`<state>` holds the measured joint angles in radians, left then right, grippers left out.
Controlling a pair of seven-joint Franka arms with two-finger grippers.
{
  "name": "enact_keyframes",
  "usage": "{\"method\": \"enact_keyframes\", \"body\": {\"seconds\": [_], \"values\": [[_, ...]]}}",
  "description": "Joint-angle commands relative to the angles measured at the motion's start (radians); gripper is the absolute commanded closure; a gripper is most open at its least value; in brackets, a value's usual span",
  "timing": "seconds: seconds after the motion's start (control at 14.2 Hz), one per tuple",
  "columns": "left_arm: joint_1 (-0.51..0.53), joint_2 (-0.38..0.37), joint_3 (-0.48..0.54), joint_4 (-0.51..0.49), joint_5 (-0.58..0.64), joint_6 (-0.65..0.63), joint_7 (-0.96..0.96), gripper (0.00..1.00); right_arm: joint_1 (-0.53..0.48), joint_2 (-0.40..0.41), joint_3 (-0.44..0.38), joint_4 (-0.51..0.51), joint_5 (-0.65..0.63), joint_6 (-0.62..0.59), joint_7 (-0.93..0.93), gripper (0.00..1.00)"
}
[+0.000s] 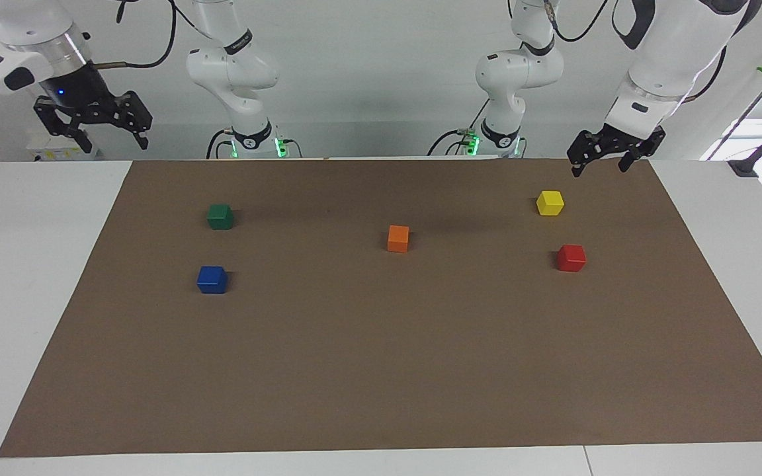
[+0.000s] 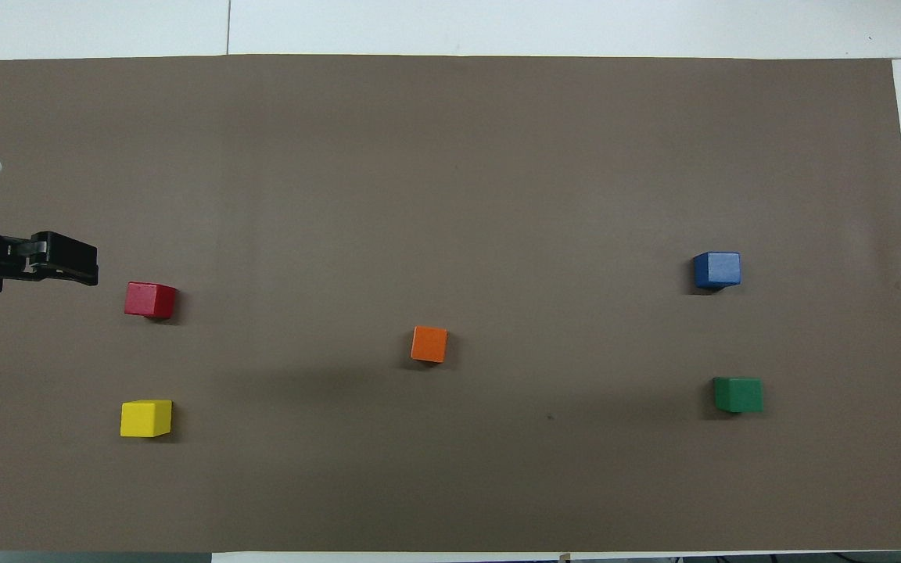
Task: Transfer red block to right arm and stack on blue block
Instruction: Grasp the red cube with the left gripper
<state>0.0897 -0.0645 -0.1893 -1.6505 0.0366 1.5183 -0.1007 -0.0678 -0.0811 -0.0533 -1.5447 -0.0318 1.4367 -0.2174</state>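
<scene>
The red block is sitting flat on the brown surface, a cube with no long axis, farther from the robots than the yellow block. The blue block is lying toward the right arm's end. The left claw is hanging open and empty over the surface's edge; the right claw is waiting open and empty, nearly cut off overhead.

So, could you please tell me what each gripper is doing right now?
Left gripper: open, empty, raised near the small red cube.
Right gripper: open, empty, waiting.
</scene>
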Motion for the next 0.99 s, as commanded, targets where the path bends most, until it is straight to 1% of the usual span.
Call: {"method": "enact_keyframes", "body": {"seconds": [0.0,0.14,0.21,0.28,0.35,0.42,0.49,0.56,0.71,0.85,0.92], "values": [[0.013,-0.028,0.001,-0.029,-0.011,0.028,0.006,0.0,-0.003,-0.011,0.001,-0.009,-0.007,0.027,0.021,0.0],[0.015,-0.031,0.001,-0.041,-0.012,0.037,0.006,0.0,-0.004,-0.011,0.001,-0.011,-0.007,0.024,0.018,0.0],[0.018,-0.047,0.002,-0.084,-0.012,0.074,0.004,0.0,-0.004,-0.011,0.0,-0.011,-0.007,0.025,0.02,0.0],[0.036,-0.084,0.002,-0.171,-0.014,0.165,0.003,0.0,-0.004,-0.011,0.0,-0.011,-0.007,0.027,0.021,0.0],[0.057,-0.13,0.002,-0.28,-0.012,0.278,0.007,0.0,0.002,-0.012,0.001,-0.015,-0.007,0.028,0.023,0.0],[0.079,-0.158,0.002,-0.375,-0.014,0.377,0.027,0.0,0.008,-0.014,0.001,-0.017,-0.008,0.027,0.024,0.0],[0.087,-0.161,0.002,-0.434,-0.014,0.44,0.054,0.0,0.008,-0.014,0.001,-0.017,-0.007,0.027,0.023,0.0],[0.093,-0.158,0.002,-0.46,-0.014,0.472,0.079,0.0,0.008,-0.014,0.001,-0.018,-0.007,0.028,0.021,0.0],[0.116,-0.126,0.004,-0.488,-0.014,0.509,0.166,0.0,0.009,-0.016,0.001,-0.026,-0.007,0.048,0.018,0.0],[0.142,-0.054,0.007,-0.509,-0.014,0.583,0.249,0.0,0.009,-0.019,0.001,-0.032,-0.007,0.047,0.0,0.0],[0.143,-0.02,0.007,-0.524,-0.014,0.606,0.254,0.0,0.008,-0.02,0.001,-0.037,-0.007,0.045,-0.041,0.0]]}}
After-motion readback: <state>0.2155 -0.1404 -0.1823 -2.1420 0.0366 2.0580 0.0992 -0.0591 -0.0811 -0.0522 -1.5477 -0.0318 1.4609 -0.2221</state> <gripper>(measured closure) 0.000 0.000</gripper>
